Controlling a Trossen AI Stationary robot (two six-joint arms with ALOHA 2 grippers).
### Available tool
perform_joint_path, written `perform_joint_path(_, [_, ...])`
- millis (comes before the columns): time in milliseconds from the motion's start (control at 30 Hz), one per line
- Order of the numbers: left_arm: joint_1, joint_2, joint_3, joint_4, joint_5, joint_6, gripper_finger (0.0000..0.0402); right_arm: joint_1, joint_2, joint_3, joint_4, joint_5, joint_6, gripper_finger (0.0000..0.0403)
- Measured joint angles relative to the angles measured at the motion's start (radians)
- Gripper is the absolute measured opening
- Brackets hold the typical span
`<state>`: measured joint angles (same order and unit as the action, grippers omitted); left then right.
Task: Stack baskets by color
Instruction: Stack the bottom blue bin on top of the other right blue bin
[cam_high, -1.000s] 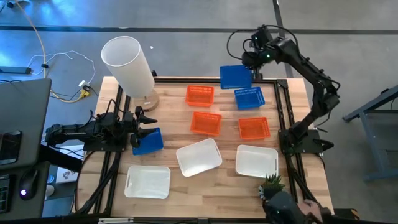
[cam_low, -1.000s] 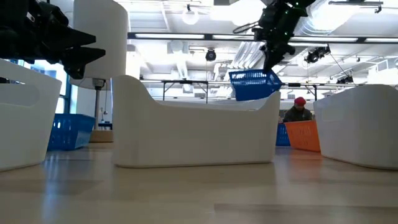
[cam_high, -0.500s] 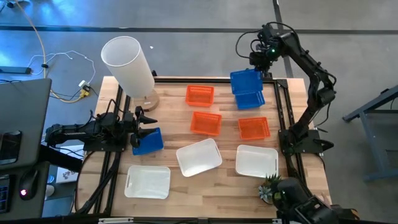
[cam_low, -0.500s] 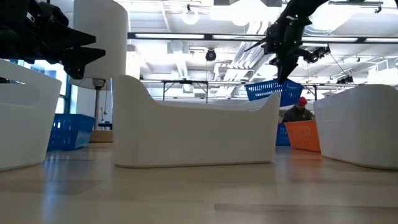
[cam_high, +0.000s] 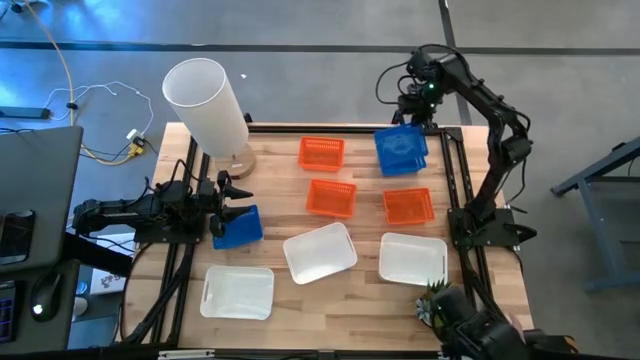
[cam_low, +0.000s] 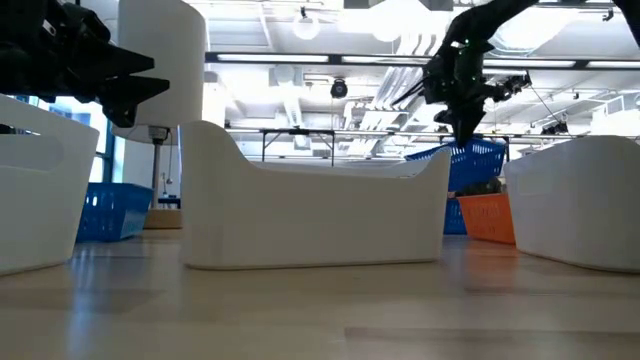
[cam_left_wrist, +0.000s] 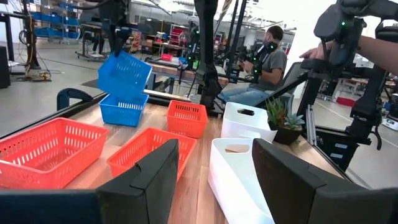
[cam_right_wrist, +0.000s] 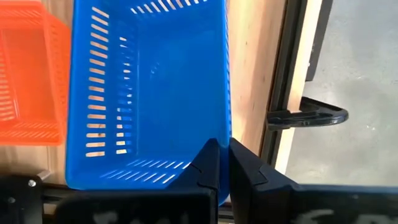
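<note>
My right gripper (cam_high: 412, 110) hangs over the table's far right corner, shut on a blue basket (cam_high: 398, 145). That basket hangs tilted just over a second blue basket (cam_left_wrist: 123, 109) standing on the table. Whether the two touch, I cannot tell. A third blue basket (cam_high: 240, 230) sits at the left, beside my left gripper (cam_high: 236, 203). My left gripper waits there level and open (cam_left_wrist: 214, 180), touching nothing. Three orange baskets (cam_high: 321, 153) (cam_high: 331, 197) (cam_high: 408, 206) stand mid-table. Three white baskets (cam_high: 237, 292) (cam_high: 319, 252) (cam_high: 412, 258) stand along the near side. My right gripper pinches one side wall of the blue basket at its rim (cam_right_wrist: 226, 134), near a corner. One finger (cam_right_wrist: 208, 168) is inside the basket and the other (cam_right_wrist: 247, 171) outside. The fingers point down from above. The basket hangs tilted below them (cam_low: 470, 160).
A tall white cylinder lamp (cam_high: 205, 98) stands at the far left corner. A small potted plant (cam_high: 437, 297) sits at the near right edge. Dark frame rails (cam_high: 458, 180) run along the table's sides. A person sits in the room beyond the table (cam_left_wrist: 268, 59).
My right gripper has come down and moved from beyond the far edge toward the near edge, carrying the blue basket. It has tipped to point more steeply down. The basket now hangs lower, over the second blue basket.
</note>
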<state>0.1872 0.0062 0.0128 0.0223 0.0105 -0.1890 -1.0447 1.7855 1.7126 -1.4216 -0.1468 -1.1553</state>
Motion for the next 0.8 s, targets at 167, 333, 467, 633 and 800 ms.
perform_joint_path(167, [0.0,0.0,0.0,0.0,-0.003,0.0,0.0195,0.006,0.021,0.0,-0.001,0.018,0.021,0.0])
perform_joint_path(333, [0.0,0.0,0.0,0.0,-0.019,0.0,0.0195,0.01,0.041,-0.001,-0.011,0.029,0.03,0.0])
perform_joint_path(467, [0.0,0.0,0.0,0.0,-0.023,0.0,0.0195,0.017,0.056,-0.001,-0.014,0.025,0.04,0.0])
perform_joint_path(633, [0.0,0.0,0.0,0.0,-0.023,0.0,0.0195,0.02,0.067,-0.001,-0.015,0.026,0.055,0.0])
perform_joint_path(800, [0.0,0.0,0.0,0.0,-0.023,0.0,0.0195,0.024,0.068,-0.001,-0.015,0.028,0.056,0.0])
